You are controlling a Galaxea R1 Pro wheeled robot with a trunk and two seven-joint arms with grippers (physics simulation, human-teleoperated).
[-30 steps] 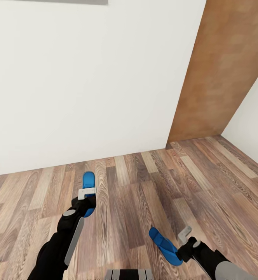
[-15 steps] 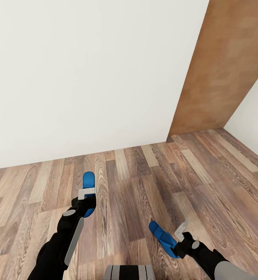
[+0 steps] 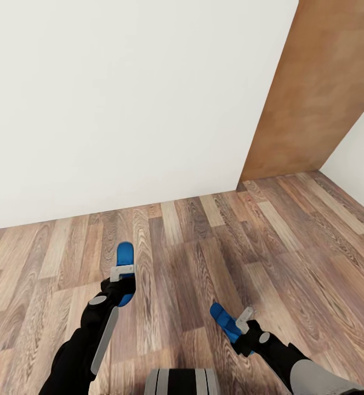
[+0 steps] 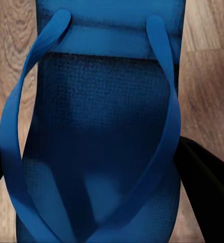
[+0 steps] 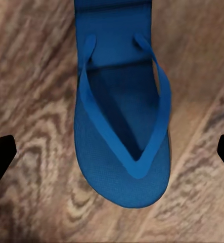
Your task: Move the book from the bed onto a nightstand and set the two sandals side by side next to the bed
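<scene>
Left sandal held off the wood floor (image 3: 193, 241), right one on it: left sandal (image 3: 125, 258) clamped in left gripper (image 3: 123, 272), long axis pointing fwd, right sandal (image 3: 225, 321) angled fwd-left, right gripper (image 3: 242, 321) w/ fingers spread wide, grip can't tell

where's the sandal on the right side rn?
Head view, lower right: the right-hand sandal sits at the right gripper, on the wood-plank floor.

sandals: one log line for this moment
left gripper: holds blue sandal | right gripper: open over second sandal | left sandal above wood floor, right one on it | by white wall
</scene>
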